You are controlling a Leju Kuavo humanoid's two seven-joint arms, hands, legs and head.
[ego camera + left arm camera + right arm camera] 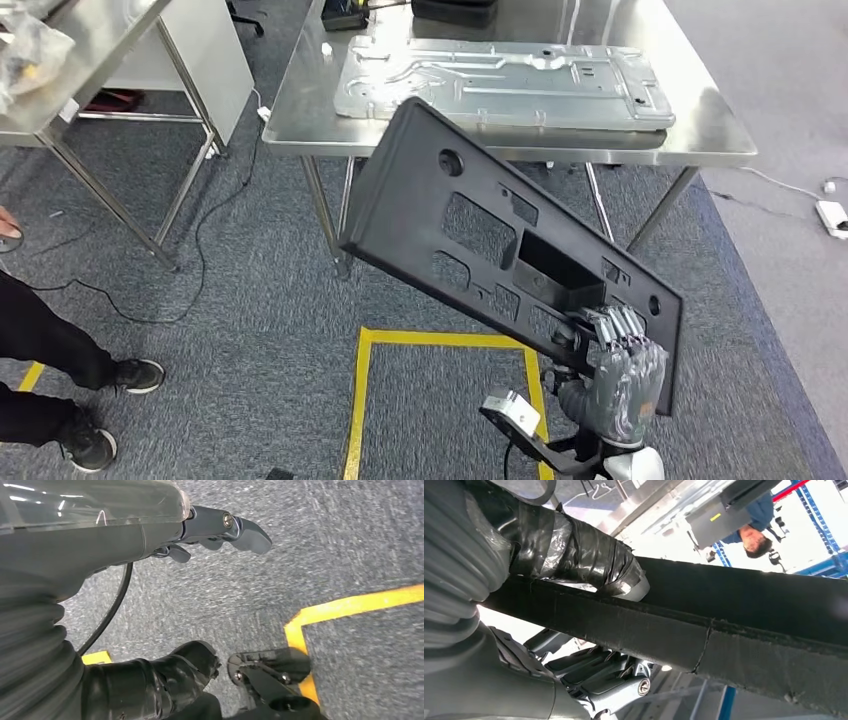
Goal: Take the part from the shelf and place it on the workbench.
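The part is a long black plastic panel [470,230] with several cut-outs. I hold it tilted in the air in front of the workbench, its far end raised toward the table. My right hand [620,375] grips its near lower end; in the right wrist view the taped thumb [574,550] presses on one face of the panel [749,610] and the fingers [609,680] curl under the other. The steel workbench [300,110] stands ahead. In the left wrist view my left hand [150,535] hangs over the carpet, fingers [240,530] apart and holding nothing.
A silver stamped metal plate [500,80] covers much of the workbench top. A second steel table [90,60] stands at the left. A person's legs and shoes [130,375] are at the left edge. Yellow floor tape [440,340] marks a box on the carpet.
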